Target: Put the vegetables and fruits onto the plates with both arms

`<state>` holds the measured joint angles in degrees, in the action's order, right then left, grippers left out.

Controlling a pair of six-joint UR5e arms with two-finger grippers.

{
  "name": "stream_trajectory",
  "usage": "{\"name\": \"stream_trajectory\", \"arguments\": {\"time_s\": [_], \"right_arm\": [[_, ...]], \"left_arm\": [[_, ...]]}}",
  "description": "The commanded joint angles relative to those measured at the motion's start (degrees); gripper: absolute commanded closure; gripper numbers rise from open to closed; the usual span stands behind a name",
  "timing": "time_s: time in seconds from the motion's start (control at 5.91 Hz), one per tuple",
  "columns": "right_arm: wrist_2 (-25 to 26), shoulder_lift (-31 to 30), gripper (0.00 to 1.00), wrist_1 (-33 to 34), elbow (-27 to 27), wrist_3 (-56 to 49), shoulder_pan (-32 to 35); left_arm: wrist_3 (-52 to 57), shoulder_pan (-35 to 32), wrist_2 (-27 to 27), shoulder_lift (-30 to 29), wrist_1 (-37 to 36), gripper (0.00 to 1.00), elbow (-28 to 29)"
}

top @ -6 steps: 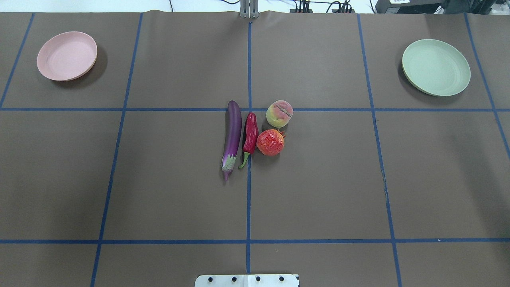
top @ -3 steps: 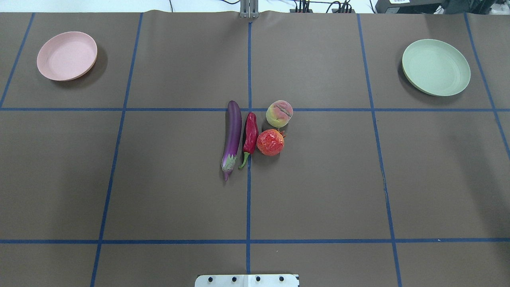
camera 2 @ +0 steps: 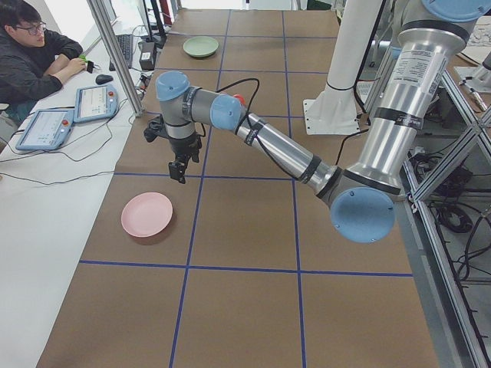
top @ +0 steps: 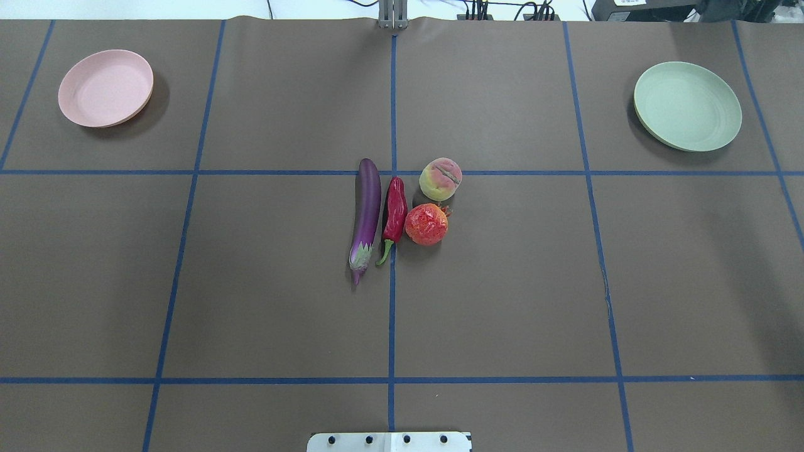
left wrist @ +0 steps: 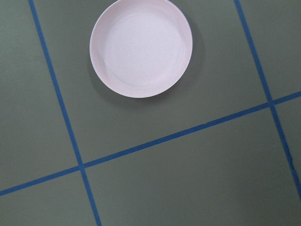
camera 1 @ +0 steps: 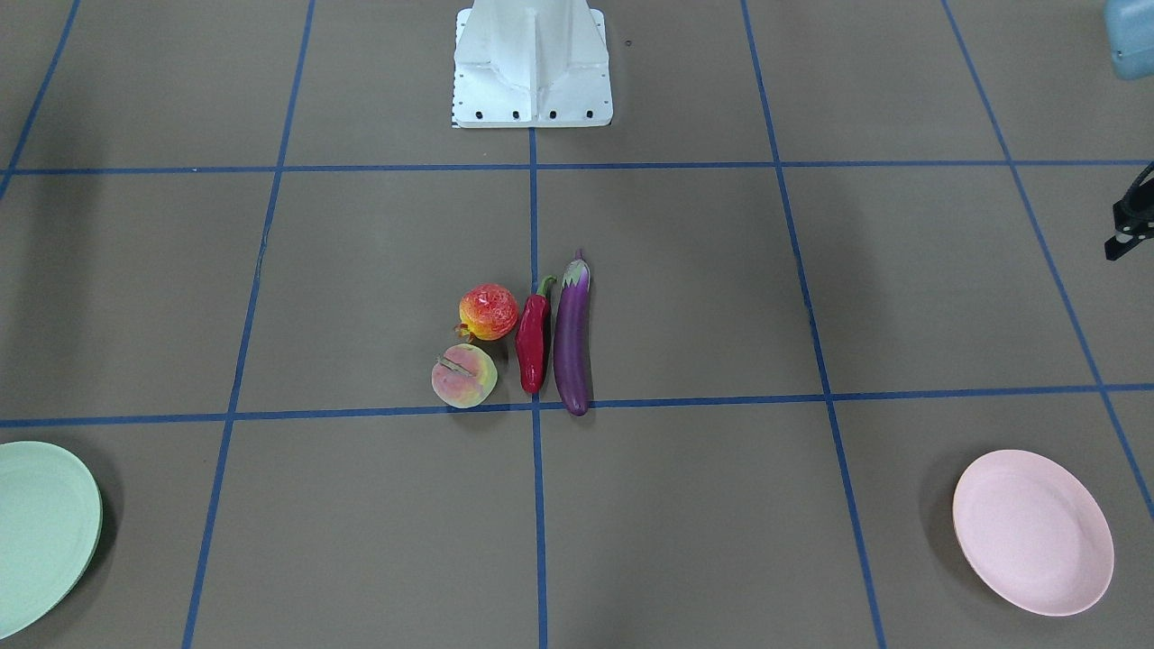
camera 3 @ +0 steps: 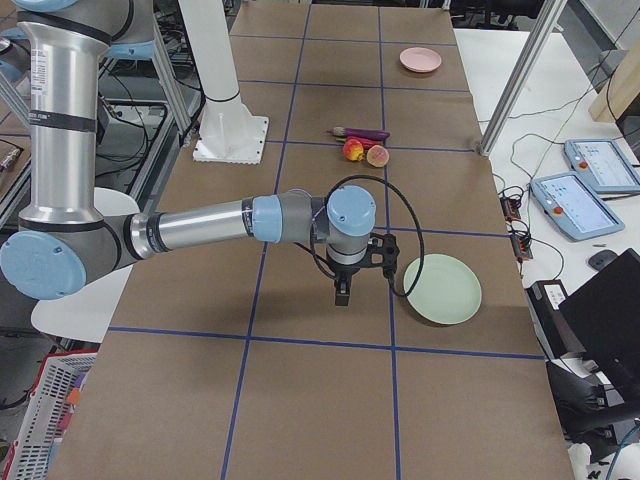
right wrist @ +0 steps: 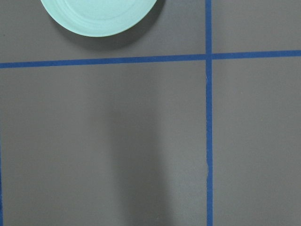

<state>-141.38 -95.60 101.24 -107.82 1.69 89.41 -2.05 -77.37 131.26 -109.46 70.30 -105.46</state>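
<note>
On my screen the table cover (top: 251, 282) is matt brown paper, smooth, crossed by blue tape lines (top: 392, 314) with a faint sheen. The eggplant (top: 367, 207) has glossy, smooth purple skin, and the chili pepper (top: 396, 210) shines too. The peach (top: 440, 179) is duller; the pomegranate (top: 426, 224) is rough and crinkled, with bright glints. The pink plate (top: 105, 88) and green plate (top: 688, 105) are matt, probably plastic, though my feed is too coarse to be sure. The left arm (camera 2: 284, 149) and right arm (camera 3: 200, 228) show satin silver metal tubes and smooth light blue caps; the base (camera 1: 532, 63) is smooth white
</note>
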Motion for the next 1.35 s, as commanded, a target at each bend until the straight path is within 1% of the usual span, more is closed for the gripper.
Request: {"name": "stream_trajectory", "arguments": {"time_s": [0.0,0.51,0.85,1.19], "right_arm": [[-1.4,0.4,0.0,-0.1,0.8,0.1,-0.3],[-1.3,2.0,0.0,0.1,0.9,0.1,-2.3],[-1.2,3.0,0.0,0.0,0.9,0.1,-2.9],[-1.2,3.9,0.0,-0.1,0.8,0.1,-2.9]], "left_arm": [[-11.9,7.2,-0.3,-5.7,-0.2,0.0,0.4],[-30.2,19.6,-0.4,-13.4,0.5,0.0,0.7],[-39.6,23.8,-0.7,-14.1,9.3,0.0,3.1],[-50.6,31.3,-8.1,-14.4,17.7,0.0,5.4]]}}
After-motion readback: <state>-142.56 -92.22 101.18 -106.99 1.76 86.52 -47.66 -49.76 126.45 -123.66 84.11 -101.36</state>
